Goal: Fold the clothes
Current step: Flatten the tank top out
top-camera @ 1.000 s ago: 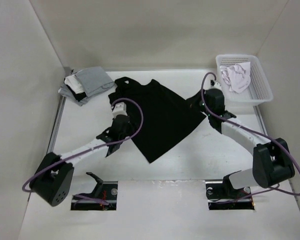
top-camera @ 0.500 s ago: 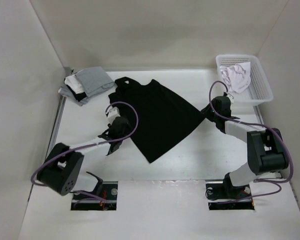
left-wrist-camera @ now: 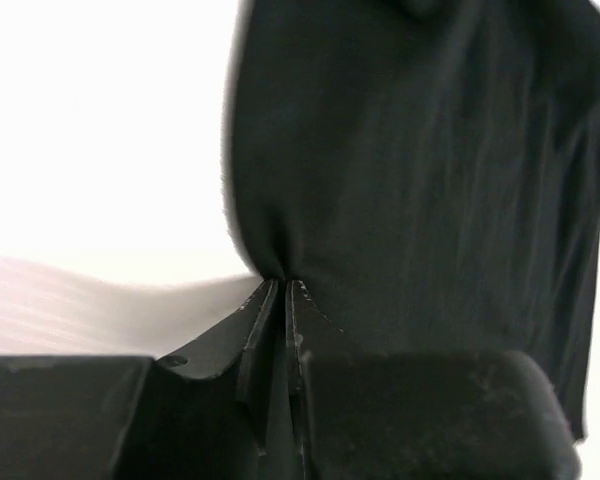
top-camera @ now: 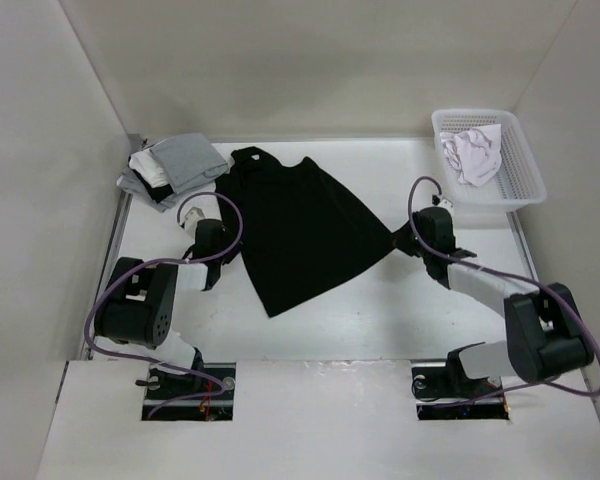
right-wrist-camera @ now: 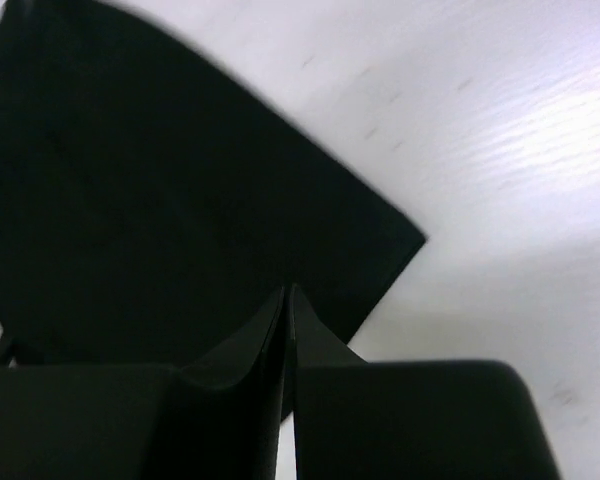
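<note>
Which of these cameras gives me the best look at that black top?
The top external view: the whole black top lies spread on the table, outline clear. The left wrist view shows only a bunched patch close up; the right wrist view, one blurred corner.

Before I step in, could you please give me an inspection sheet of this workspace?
Surface: white table.
Job's things: black sleeveless fabric top, unfolded, held by the left gripper only.
Clutter: grey, white and black garment stack far left; white plastic basket far right, holding a white garment.
Grippers: left gripper shut on the top's left edge; right gripper shut and empty near its right corner.
Cables: purple cables in loose loops.
Surroundings: pale walls on three sides.
</note>
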